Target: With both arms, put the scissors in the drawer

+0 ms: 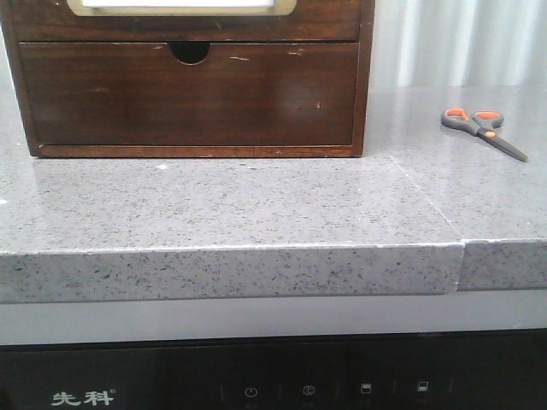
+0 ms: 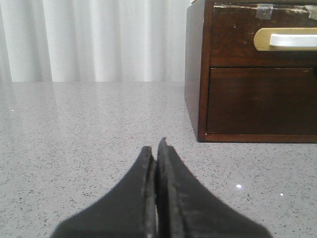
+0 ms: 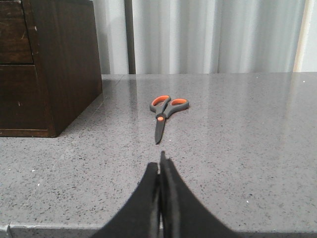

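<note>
The scissors (image 1: 483, 131) lie flat on the grey counter to the right of the wooden cabinet, blades shut; in the right wrist view the scissors (image 3: 163, 113) point their tip toward my right gripper (image 3: 159, 159), which is shut and empty, a short way in front of it. The drawer (image 2: 262, 44) with the brass-framed white panel is the cabinet's upper one, closed; only its lower edge (image 1: 181, 21) shows in the front view. My left gripper (image 2: 154, 147) is shut and empty over bare counter, left of the cabinet. Neither gripper shows in the front view.
Below the task drawer sits a plain dark drawer with a half-round notch (image 1: 189, 92), closed. The stone counter (image 1: 231, 213) has a seam (image 1: 427, 198) right of the cabinet and a front edge near me. White curtains hang behind.
</note>
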